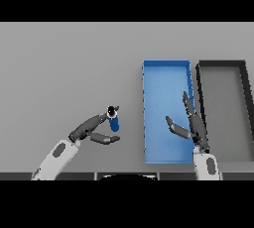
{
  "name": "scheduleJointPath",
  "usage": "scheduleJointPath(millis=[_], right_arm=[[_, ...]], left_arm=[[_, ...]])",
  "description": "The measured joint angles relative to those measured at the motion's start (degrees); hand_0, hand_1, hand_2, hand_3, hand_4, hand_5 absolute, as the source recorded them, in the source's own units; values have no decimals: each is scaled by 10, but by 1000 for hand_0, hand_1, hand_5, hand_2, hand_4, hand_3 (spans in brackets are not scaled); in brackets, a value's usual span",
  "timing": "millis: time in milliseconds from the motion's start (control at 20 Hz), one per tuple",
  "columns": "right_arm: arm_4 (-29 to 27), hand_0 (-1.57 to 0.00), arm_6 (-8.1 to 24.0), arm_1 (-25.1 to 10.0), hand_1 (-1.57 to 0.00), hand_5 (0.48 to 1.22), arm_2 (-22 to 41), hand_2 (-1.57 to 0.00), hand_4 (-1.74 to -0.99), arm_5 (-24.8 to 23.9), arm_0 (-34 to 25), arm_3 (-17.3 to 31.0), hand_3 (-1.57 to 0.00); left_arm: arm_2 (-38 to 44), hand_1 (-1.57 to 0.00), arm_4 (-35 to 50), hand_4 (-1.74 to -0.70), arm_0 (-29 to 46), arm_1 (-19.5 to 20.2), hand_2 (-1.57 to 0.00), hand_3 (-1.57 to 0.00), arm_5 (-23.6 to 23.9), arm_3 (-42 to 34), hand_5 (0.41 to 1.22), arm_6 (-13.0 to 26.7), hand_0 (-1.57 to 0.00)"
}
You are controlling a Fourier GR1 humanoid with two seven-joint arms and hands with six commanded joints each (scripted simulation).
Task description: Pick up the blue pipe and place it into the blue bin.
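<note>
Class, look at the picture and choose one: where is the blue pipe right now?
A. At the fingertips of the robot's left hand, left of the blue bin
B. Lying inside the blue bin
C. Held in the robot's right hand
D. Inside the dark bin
A: the blue pipe sits at the left hand fingertips, left of the blue bin, which holds no pipe.

A single head view looks steeply down on the grey table point(59, 63) from above its near edge

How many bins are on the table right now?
2. The blue bin lies right of centre, with the right hand over it; the dark grey bin sits just beyond it at the right edge, partly cut off.
</note>
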Motion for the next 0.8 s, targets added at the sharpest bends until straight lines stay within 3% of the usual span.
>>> scheduleJointPath(millis=[100,150,300,400,500,600,800], right_arm=[[8,1,6,3,1,597,4,1,-1265,-4,-3,5,1],[6,1,-5,-1,1,598,0,1,-1267,-3,4,4,1],[1,1,5,-1,1,600,-2,1,-1267,-3,-4,0,1],[1,1,-6,0,1,600,-1,1,-1261,1,4,6,1],[5,1,-5,1,1,602,0,1,-1259,-3,3,4,1],[4,1,-2,0,1,609,1,1,-1261,-2,1,-1,1],[4,1,-5,0,1,615,0,1,-1258,-1,1,2,1]], left_arm=[[-8,1,-27,-1081,-18,-24,1,1,16,32,442,-6,1],[-10,1,-38,-1075,-23,-29,1,1,20,43,445,-24,1],[-3,1,-19,-1109,-37,-48,-19,-18,6,66,507,-50,1],[-1,-160,-11,-1208,-36,-68,-290,-255,8,78,607,-62,-17],[10,-592,12,-1345,-39,-95,-699,-721,14,91,828,-53,-443],[16,-945,13,-1481,-42,-108,-1013,-1003,27,102,969,-57,-849],[3,-1314,-1,-1629,-29,-121,-1342,-1265,40,93,1118,-88,-1275]])
